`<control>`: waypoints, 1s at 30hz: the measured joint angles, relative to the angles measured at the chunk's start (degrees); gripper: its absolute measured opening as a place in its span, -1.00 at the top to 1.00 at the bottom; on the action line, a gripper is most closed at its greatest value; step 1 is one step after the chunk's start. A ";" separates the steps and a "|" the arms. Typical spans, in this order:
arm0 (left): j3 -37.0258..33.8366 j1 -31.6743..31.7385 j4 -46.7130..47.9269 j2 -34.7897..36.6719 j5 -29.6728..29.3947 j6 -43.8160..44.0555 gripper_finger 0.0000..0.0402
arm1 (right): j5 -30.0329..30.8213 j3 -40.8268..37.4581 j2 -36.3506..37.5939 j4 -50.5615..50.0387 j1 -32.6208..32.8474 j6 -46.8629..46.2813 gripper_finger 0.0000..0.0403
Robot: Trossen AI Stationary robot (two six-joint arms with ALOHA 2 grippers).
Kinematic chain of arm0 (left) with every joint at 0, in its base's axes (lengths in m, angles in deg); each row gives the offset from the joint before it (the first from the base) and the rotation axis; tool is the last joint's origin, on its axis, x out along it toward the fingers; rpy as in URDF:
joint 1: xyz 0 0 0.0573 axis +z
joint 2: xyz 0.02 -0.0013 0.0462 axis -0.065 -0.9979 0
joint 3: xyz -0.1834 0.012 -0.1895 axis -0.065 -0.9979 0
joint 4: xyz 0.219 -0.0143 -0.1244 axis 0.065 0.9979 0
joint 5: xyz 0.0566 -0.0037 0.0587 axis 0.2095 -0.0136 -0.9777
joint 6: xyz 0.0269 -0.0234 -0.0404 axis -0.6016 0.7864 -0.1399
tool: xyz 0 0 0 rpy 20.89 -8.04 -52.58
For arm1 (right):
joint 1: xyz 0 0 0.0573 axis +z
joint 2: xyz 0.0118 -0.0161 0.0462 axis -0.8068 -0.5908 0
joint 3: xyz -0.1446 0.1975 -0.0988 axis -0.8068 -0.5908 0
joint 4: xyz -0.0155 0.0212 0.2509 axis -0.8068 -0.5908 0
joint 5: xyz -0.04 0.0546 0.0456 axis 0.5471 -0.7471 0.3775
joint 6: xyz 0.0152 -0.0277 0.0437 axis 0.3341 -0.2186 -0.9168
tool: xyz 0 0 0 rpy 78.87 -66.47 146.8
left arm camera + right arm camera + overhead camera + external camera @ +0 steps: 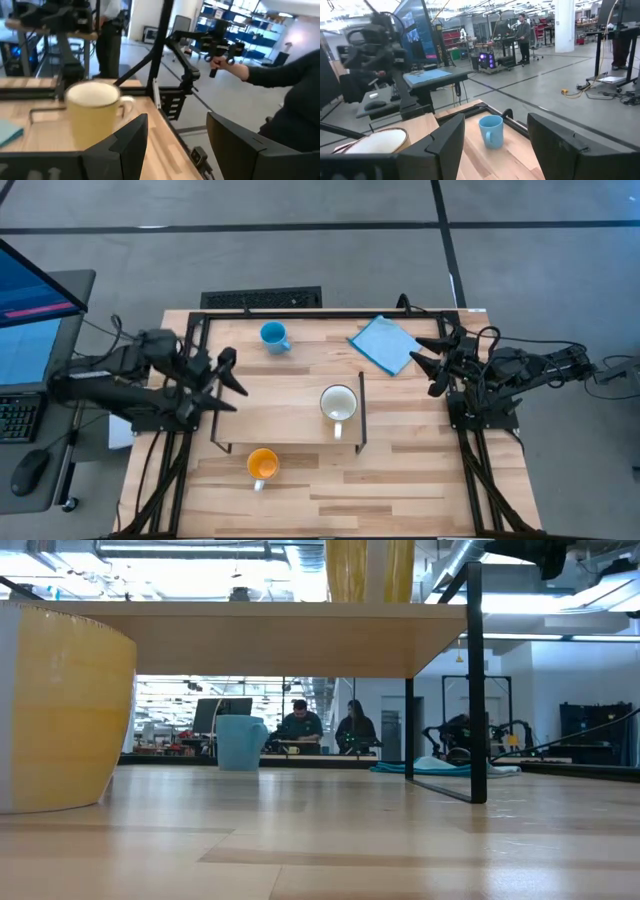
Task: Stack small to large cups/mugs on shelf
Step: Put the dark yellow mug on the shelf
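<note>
No writing is showing legibly. The white mug (338, 405) is sitting on the shelf (290, 415); the orange mug (262, 465) is standing just before it, and the blue mug (273, 336) is standing near a blue cloth (385, 343) on the surface (400, 470). The left gripper (228, 380) and right gripper (428, 362) are hovering partly open, holding nothing.

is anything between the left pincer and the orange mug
Only part of the shelf. In the high view the left pincer is open at the shelf's left end, and the orange mug stands on the table just in front of the shelf, with the shelf's front left part between them. The white mug sits off to the side.
</note>
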 joint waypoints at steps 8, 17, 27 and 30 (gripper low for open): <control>0.00 -16.90 4.71 -6.51 -19.30 1.31 0.04 | -0.01 0.00 0.00 -0.02 0.00 0.01 -0.19; 0.00 -27.58 5.55 -15.92 -25.89 8.17 0.04 | -0.04 0.00 0.00 -0.61 0.00 0.03 -0.19; -0.02 -33.37 5.99 -24.19 -29.68 10.71 0.04 | -1.33 0.00 -0.02 -3.01 0.13 0.02 -0.19; -0.02 -33.37 7.39 -26.61 -31.02 12.62 0.04 | -3.81 0.00 -0.02 -3.04 0.13 0.00 -0.19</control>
